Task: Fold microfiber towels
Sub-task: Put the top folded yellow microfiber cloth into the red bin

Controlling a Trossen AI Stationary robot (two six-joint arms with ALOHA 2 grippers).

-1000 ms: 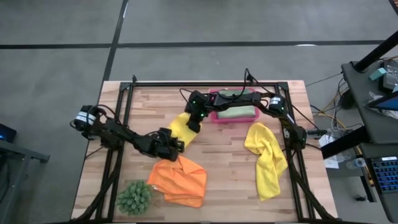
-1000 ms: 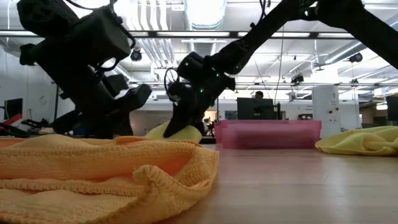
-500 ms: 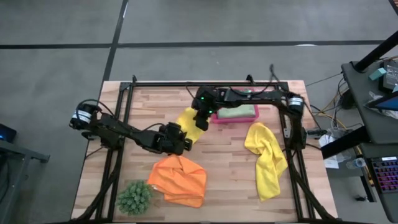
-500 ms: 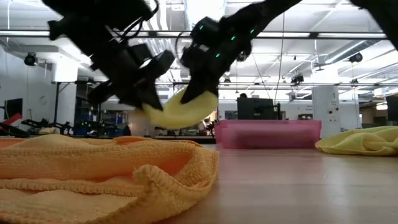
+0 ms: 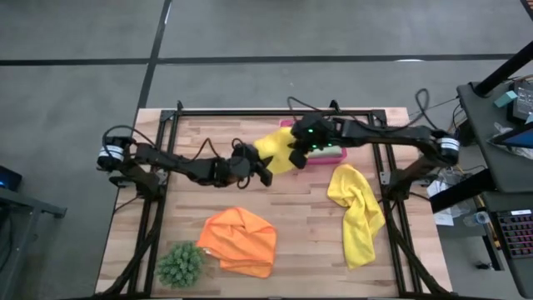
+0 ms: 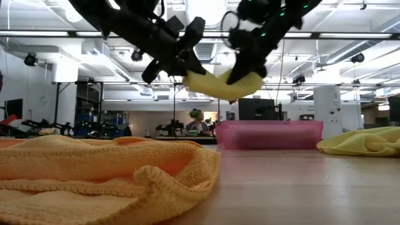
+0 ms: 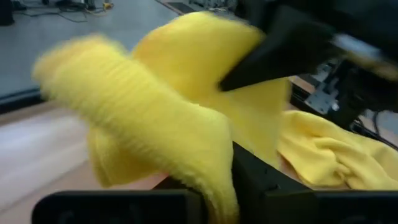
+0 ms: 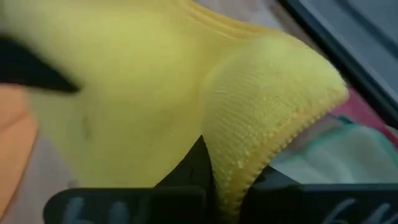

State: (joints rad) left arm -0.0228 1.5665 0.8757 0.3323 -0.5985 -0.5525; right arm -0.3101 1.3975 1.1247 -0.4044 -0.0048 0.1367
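A folded yellow towel (image 5: pixel 279 150) hangs in the air between my two grippers, high above the table in the low view (image 6: pixel 219 85). My left gripper (image 5: pixel 260 169) is shut on its left end and my right gripper (image 5: pixel 297 157) on its right end. A second yellow towel (image 5: pixel 358 208) lies crumpled at the right and an orange towel (image 5: pixel 238 242) lies crumpled at the near middle. A pale green cloth (image 8: pixel 320 155) lies in the pink tray (image 5: pixel 336 153). The turquoise towel does not show. My left gripper pinches the yellow towel's left end (image 7: pixel 208 168) between its two fingers, on a thick fold of several layers. The fingers come from the table's left, slanting slightly down. The towel is lifted clear and sags toward the other gripper. My right gripper pinches the yellow towel's right end, at a folded, stitched edge (image 8: pixel 239 165), between its two fingers. The fingers come from the table's right side, slanting down. The towel is clear of the table and bows slackly between the two holds (image 6: pixel 215 89).
The pink tray stands at the far middle, mostly under my right arm. A spiky green plant ball (image 5: pixel 179 262) sits at the near left corner. Bare wood (image 5: pixel 300 208) lies between the orange and the second yellow towel.
Both grippers have risen with the folded yellow towel, lifting it off the table. They have carried it toward the table's right and far edge, up to the pink tray. The towel now hangs clear between them.
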